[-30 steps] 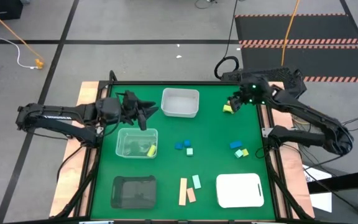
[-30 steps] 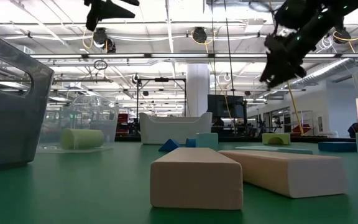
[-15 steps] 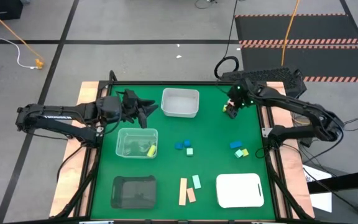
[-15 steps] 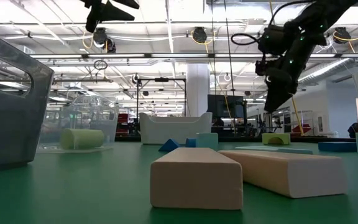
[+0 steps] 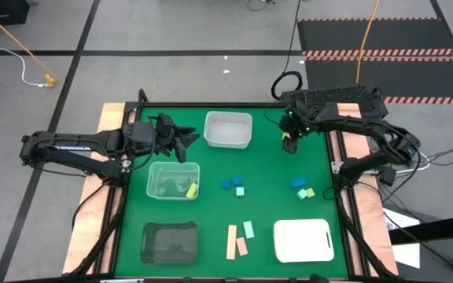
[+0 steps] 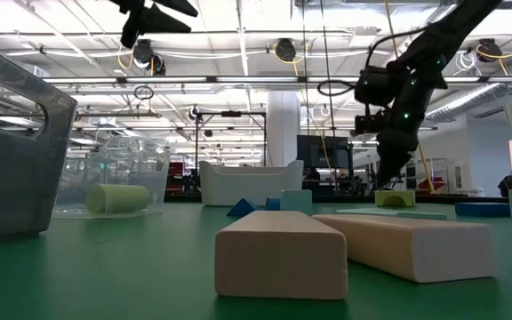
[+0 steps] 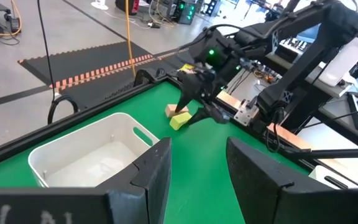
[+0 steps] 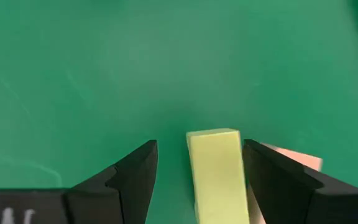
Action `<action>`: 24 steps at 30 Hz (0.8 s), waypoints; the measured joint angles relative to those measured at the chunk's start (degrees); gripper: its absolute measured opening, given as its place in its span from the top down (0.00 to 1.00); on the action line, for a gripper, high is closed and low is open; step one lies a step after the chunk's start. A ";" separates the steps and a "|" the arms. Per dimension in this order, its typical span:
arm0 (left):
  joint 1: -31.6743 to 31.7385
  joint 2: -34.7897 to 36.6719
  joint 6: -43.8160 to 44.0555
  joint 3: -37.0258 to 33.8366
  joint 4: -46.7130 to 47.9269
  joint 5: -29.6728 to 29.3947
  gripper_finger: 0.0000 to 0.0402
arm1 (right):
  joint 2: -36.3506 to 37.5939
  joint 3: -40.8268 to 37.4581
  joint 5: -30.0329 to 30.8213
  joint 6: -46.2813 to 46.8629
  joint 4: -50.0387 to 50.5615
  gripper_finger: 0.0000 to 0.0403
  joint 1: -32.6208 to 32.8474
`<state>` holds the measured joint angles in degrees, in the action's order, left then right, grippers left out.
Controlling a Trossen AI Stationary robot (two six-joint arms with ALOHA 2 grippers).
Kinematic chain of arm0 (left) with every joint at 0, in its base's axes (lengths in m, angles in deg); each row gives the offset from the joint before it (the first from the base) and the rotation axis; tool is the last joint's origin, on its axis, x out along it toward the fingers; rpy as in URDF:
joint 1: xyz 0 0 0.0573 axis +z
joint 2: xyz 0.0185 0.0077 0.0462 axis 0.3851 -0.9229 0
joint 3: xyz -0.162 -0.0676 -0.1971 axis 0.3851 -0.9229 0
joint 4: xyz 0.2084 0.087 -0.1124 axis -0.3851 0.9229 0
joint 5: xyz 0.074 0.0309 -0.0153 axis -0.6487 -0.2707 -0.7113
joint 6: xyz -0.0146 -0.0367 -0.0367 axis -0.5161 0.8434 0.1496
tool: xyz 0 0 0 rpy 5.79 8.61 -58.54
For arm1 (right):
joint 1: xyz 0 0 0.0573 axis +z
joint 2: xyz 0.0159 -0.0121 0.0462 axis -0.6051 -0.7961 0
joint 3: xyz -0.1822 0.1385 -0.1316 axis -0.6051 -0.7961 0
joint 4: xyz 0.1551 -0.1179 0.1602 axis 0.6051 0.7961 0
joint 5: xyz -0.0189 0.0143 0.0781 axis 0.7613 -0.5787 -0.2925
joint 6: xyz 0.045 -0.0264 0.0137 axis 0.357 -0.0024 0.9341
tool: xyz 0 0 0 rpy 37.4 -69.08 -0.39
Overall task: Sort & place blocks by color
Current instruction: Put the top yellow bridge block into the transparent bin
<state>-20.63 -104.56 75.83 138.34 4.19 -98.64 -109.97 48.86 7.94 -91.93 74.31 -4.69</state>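
Right gripper (image 8: 194, 174) has come down over one yellow block (image 8: 218, 174), fingers apart; left gripper (image 7: 197, 171) fingers apart beside the white bin (image 5: 228, 130).

High: top-down; low: table level; wrists fwd, share table (image 5: 266, 169)

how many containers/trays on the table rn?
4. White bin at the far edge; clear bin on the left, with a yellow block inside; dark tray near left; white tray near right. None looks hidden.
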 joint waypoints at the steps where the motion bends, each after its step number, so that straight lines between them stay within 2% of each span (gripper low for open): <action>1: 0.00 0.00 0.04 0.00 0.22 0.00 0.62 | -0.81 -0.01 0.07 -0.87 -0.07 0.44 0.00; 7: 0.00 0.01 0.10 0.00 2.11 -0.01 0.62 | -5.09 -0.09 4.30 -3.58 -0.11 0.44 -0.09; 17: 0.00 0.01 -0.01 0.00 3.81 -0.02 0.62 | -6.67 -3.10 4.24 -0.97 -3.24 0.45 -0.48; 20: -0.01 0.02 -0.25 0.00 4.06 -0.02 0.62 | -6.69 -3.68 4.24 1.67 -3.07 0.51 -0.44; 24: 0.00 0.02 -0.27 0.00 4.14 -0.02 0.62 | -6.74 -3.99 3.96 4.07 -2.95 0.67 -0.33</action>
<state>-20.63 -104.54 75.57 138.34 8.32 -98.66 -116.71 44.87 11.90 -87.87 71.36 -5.02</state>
